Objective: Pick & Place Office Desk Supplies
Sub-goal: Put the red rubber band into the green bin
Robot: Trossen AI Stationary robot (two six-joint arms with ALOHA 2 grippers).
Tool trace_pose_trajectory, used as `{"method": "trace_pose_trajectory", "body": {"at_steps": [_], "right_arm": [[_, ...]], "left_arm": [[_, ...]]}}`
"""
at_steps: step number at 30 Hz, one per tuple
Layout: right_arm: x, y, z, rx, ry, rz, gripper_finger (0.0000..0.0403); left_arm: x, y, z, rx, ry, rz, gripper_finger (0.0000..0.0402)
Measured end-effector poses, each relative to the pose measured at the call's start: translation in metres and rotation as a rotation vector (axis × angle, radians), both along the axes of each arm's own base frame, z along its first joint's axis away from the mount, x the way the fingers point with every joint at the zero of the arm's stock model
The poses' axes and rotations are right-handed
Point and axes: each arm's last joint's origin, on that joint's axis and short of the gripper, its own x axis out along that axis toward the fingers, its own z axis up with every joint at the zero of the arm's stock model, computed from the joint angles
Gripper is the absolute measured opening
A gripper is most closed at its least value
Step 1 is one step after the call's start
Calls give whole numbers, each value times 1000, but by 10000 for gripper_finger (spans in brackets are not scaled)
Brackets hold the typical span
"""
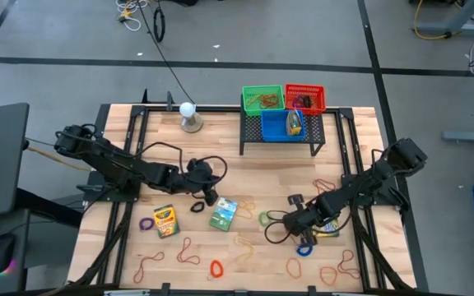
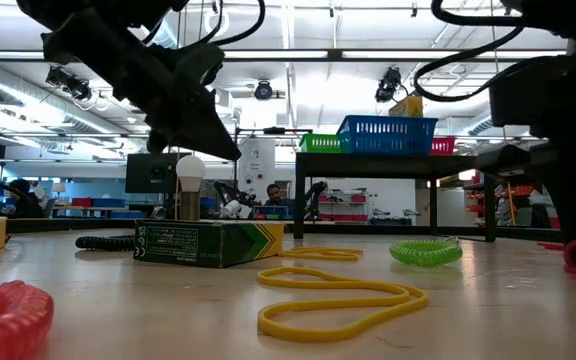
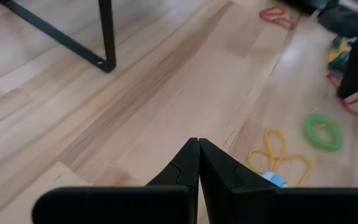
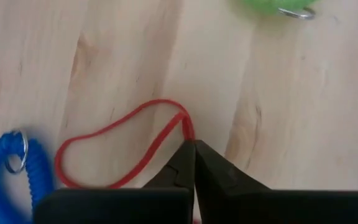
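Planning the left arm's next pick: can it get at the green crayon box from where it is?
Probably yes. The left pincer, shut and empty, hangs just beside the green crayon box, and the bare wood between them holds nothing in the way. It would need to open first.

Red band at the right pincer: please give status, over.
Right pincer shut on red band, low on table. Left pincer shut, empty, above table. Blue coil beside band, not blocking.

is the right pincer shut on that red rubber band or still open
Shut on it. In the right wrist view the right pincer has its tips pressed together, pinching one end of the red rubber band, which lies on the table.
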Motion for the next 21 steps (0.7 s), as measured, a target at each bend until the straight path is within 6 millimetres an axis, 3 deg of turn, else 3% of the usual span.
{"method": "trace_pose_trajectory", "body": {"at_steps": [10, 21], "right_arm": [[17, -3, 39, 16, -190, -201, 2], [54, -18, 88, -64, -410, -326, 1]], "left_arm": [[12, -4, 19, 1, -192, -110, 21], [17, 4, 24, -100, -258, -211, 97]]}}
